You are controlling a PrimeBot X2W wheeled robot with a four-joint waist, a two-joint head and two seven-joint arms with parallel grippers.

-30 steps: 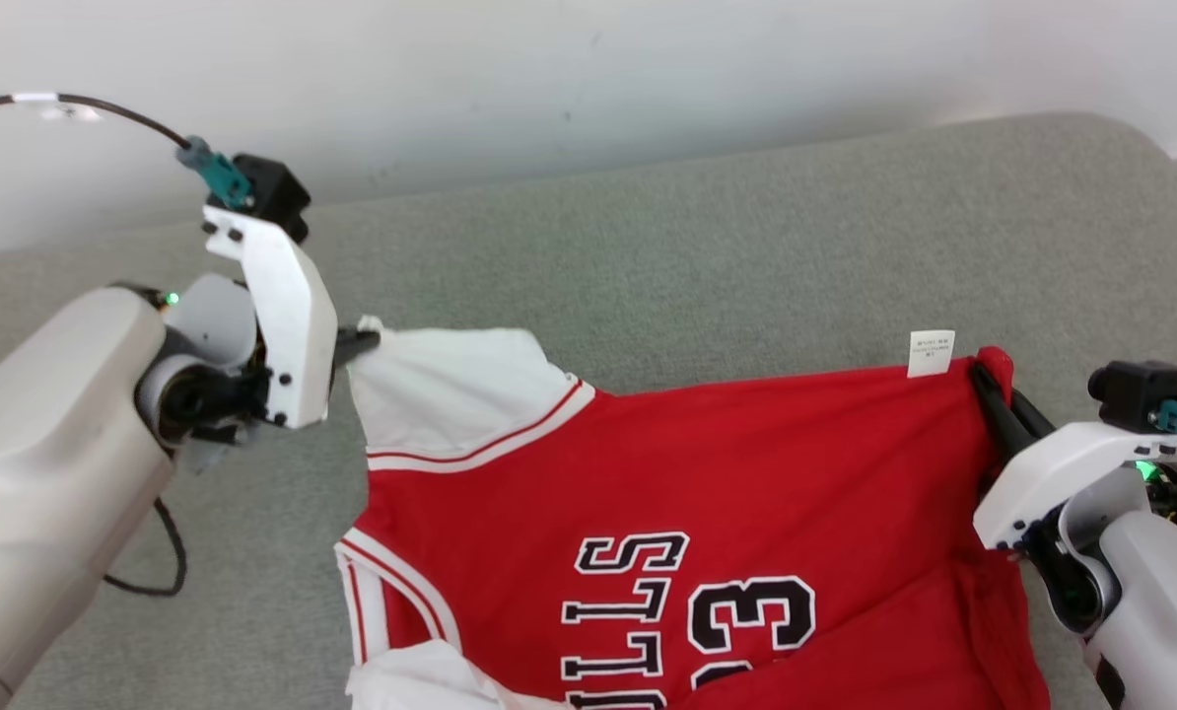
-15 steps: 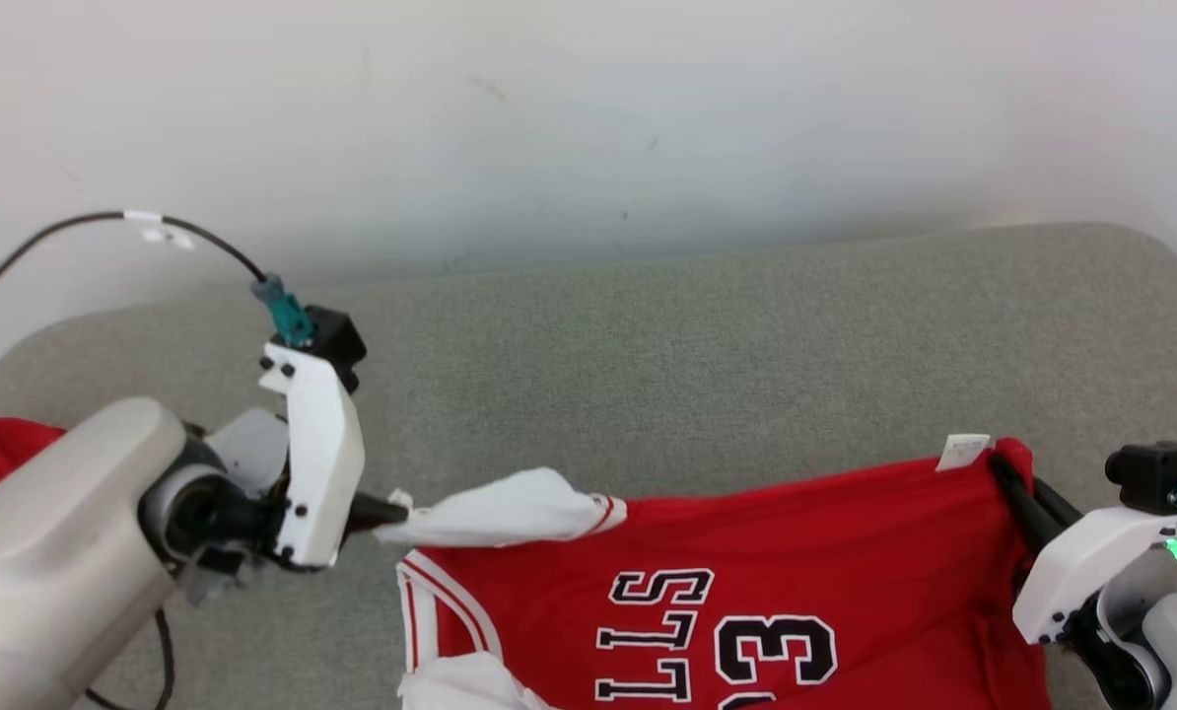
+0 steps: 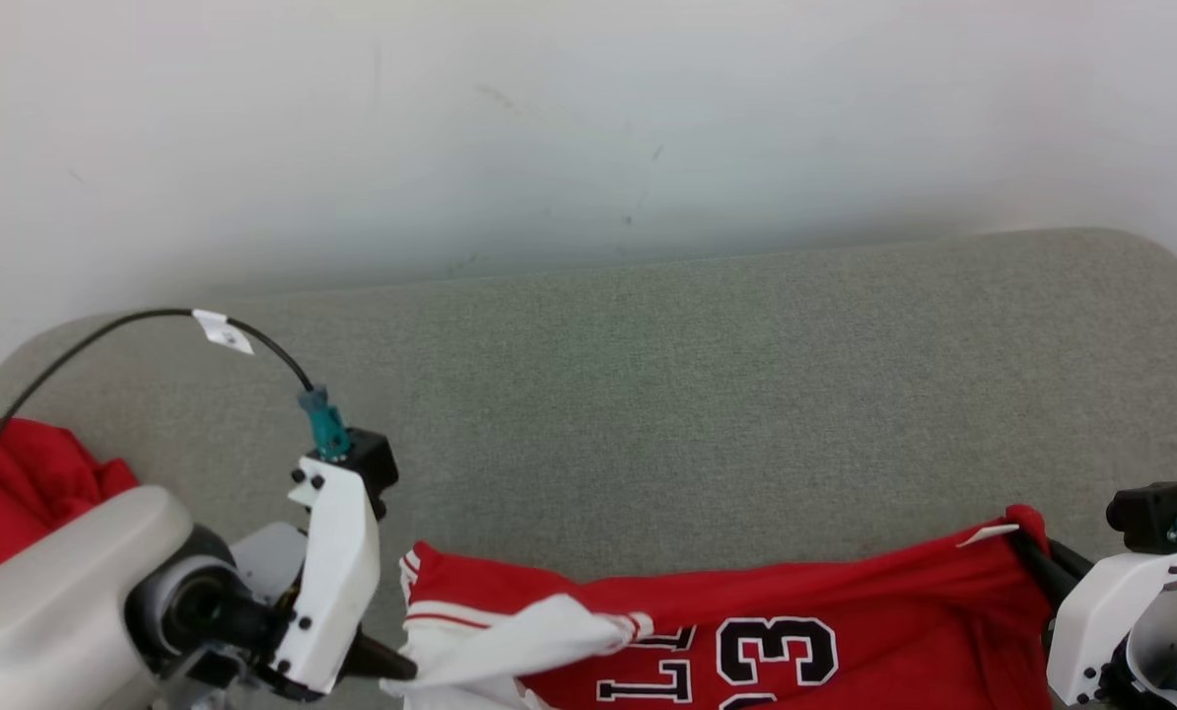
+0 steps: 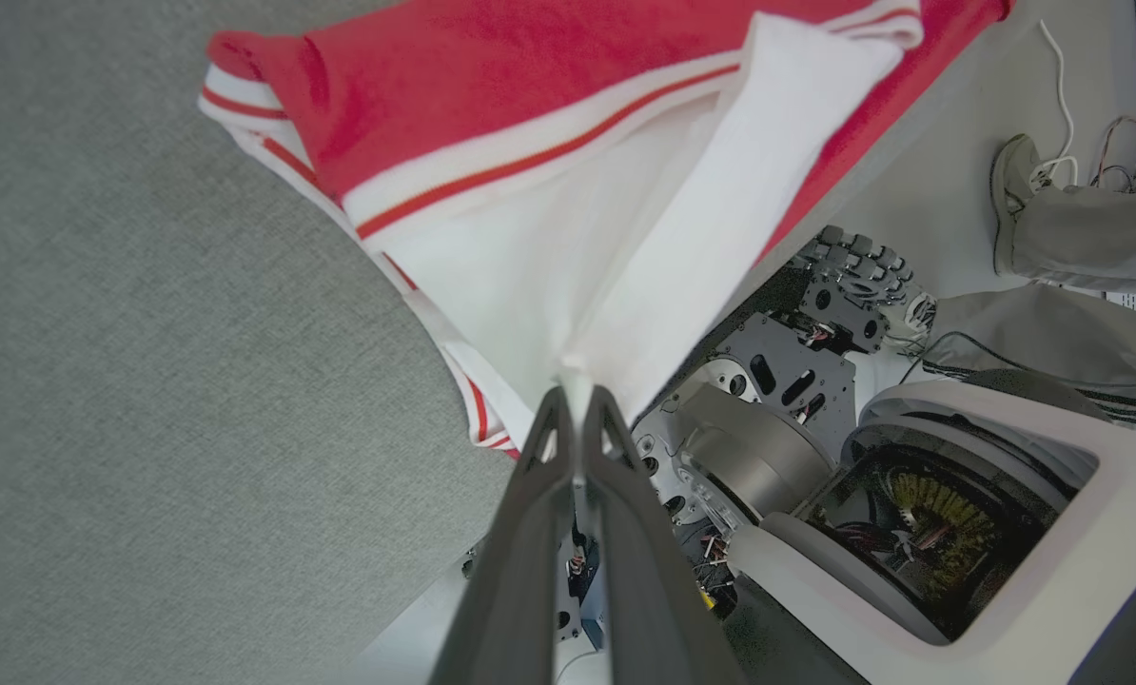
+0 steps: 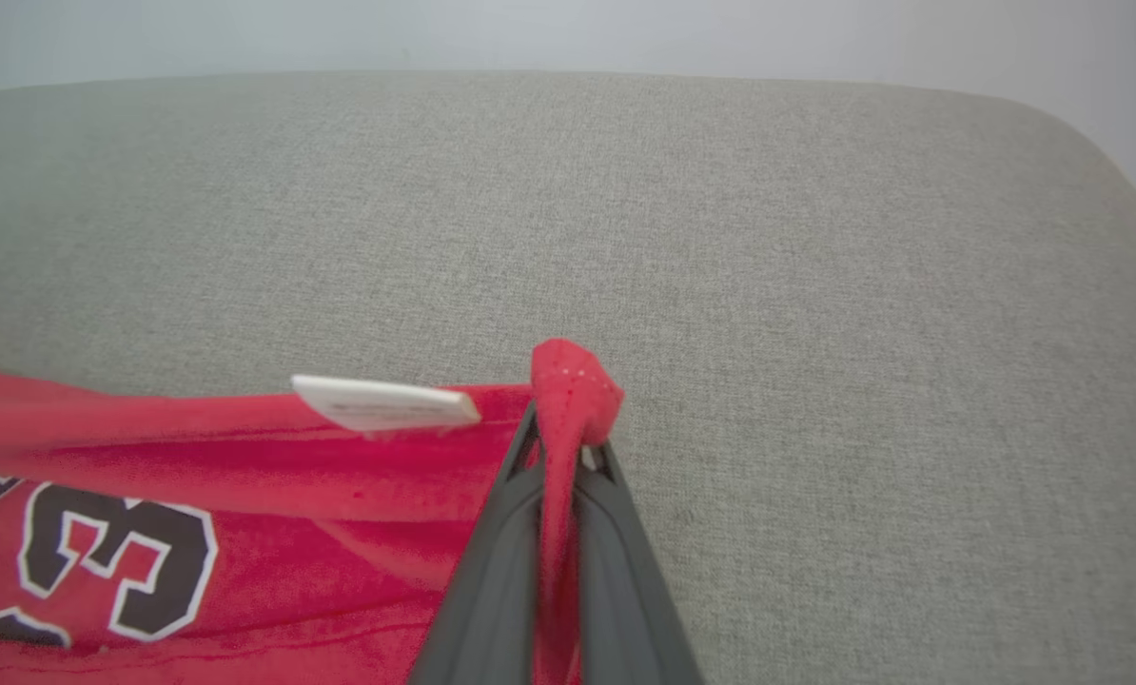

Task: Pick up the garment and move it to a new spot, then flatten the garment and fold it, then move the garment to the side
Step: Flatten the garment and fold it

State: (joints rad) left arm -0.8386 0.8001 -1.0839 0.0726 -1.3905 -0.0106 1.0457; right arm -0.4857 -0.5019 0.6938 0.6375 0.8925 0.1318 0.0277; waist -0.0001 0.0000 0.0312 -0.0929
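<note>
Head view: where is the jersey (image 3: 796, 631), and what has hold of it?

It lies spread on a grey cushion (image 3: 697, 394) near the front edge, its number and letters facing up. The left gripper (image 3: 396, 671) is pinched tight on the white sleeve (image 3: 510, 641). The right gripper (image 3: 1027, 537) is clamped on the red corner by the white label (image 3: 988, 534).

Do the wrist views agree?

Yes. In the left wrist view the fingers (image 4: 539, 495) meet on the gathered white cloth, which fans away from them. In the right wrist view a red fold pokes up between the closed fingers (image 5: 501, 552).

What else is nearby?

A second red cloth (image 3: 27, 483) sits on the cushion's left end, well apart from the jersey. A pale wall (image 3: 549, 128) rises behind. The left wrist view also shows a person's shoe (image 4: 1006, 200) on the floor.
</note>
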